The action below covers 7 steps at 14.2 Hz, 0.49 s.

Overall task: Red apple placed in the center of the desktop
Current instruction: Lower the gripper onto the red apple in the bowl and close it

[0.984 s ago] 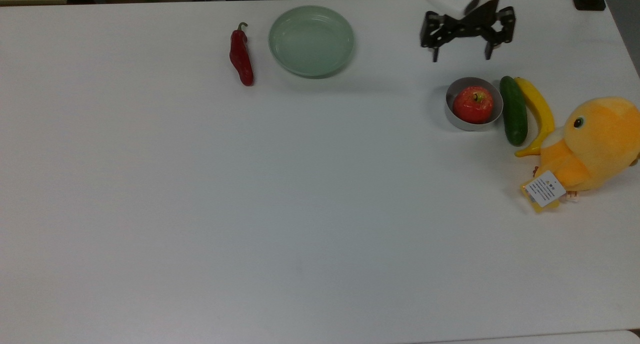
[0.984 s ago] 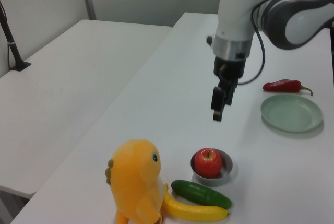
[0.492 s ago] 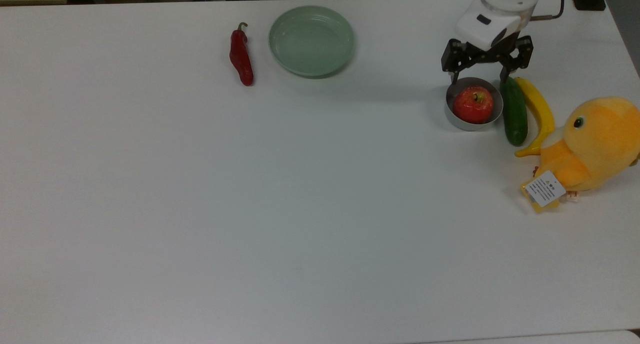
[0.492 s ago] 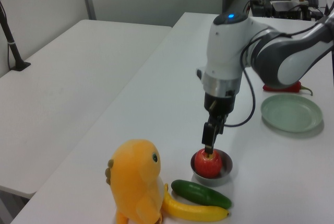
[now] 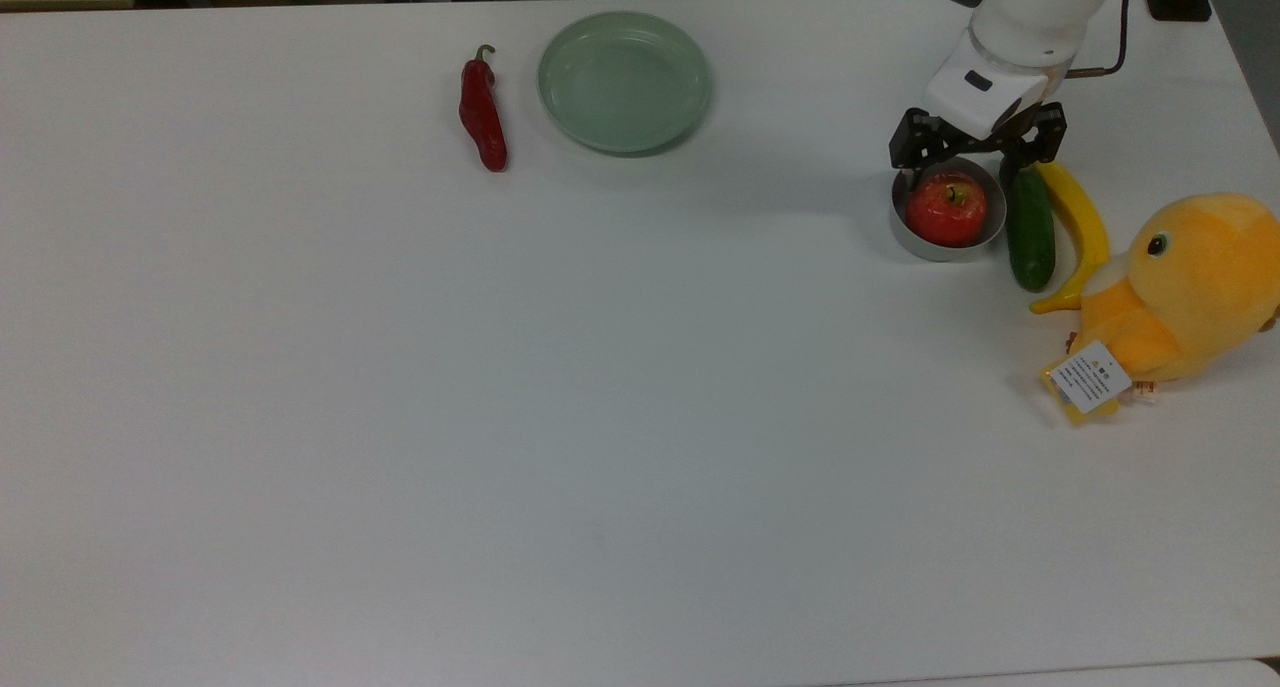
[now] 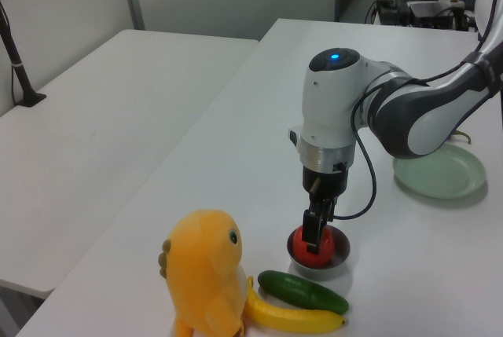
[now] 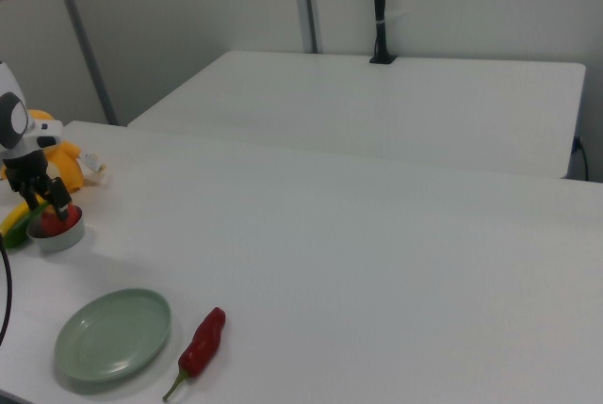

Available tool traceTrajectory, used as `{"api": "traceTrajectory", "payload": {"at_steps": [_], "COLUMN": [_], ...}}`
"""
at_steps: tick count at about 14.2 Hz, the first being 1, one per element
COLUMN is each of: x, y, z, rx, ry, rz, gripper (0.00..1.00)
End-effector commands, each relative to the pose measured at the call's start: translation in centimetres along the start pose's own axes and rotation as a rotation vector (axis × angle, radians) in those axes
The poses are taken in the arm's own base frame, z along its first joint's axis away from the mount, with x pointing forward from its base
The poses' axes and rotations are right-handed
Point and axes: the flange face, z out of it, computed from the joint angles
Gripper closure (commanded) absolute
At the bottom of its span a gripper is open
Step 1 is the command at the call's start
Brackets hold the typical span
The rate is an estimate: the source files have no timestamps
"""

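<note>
The apple (image 5: 946,210) sits in a small grey bowl (image 5: 928,246) right under the claw (image 5: 962,170), so it has to be lifted out before it can go to the middle of the table (image 5: 600,417). The claw is spread wide, one finger each side of the apple (no squeeze on it yet, I judge). A cucumber (image 5: 1029,230) lies just beside one finger (image 5: 1009,170).
</note>
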Motion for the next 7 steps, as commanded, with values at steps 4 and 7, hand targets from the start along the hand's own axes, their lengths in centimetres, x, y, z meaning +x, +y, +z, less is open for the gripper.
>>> {"api": "traceTrajectory", "payload": {"at_steps": [4,7], "x": [1.6,1.8], "y": [-0.8,-0.9], "z": [1.4,1.4], "rx": [-0.018,-0.019], "ry": [0.032,0.035], "rz": [0.012,0.013], "gripper": [0.00,0.00]}}
